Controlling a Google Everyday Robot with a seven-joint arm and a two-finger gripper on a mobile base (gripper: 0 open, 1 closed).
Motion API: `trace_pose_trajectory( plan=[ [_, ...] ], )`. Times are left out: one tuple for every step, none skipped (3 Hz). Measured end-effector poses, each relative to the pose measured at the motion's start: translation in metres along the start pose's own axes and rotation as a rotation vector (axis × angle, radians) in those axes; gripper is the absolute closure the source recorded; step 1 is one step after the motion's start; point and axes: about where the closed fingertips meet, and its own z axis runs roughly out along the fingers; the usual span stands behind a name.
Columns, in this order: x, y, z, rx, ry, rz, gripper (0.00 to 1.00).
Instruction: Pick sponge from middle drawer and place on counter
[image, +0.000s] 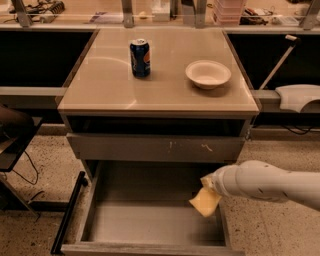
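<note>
The gripper (207, 184) is hovering over the right side of the open drawer (150, 225), at the end of a white arm (265, 182) that is reaching in from the drawer's right. Its fingers (206, 180) are closed on the upper edge of the yellow sponge (205, 201), which is hanging tilted over the drawer's floor, near its right wall. Above the drawer, the table (165, 95) is carrying a blue can (140, 58) and a white bowl (208, 74).
</note>
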Motion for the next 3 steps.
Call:
trace_pose_trajectory(
  plan=[
    [0.013,-0.009,-0.047,0.101,0.023,0.030,1.00],
    [0.049,-0.003,-0.088,0.129,0.107,-0.005,1.00],
    [0.061,-0.016,-0.160,0.199,0.152,0.034,1.00]
  ],
)
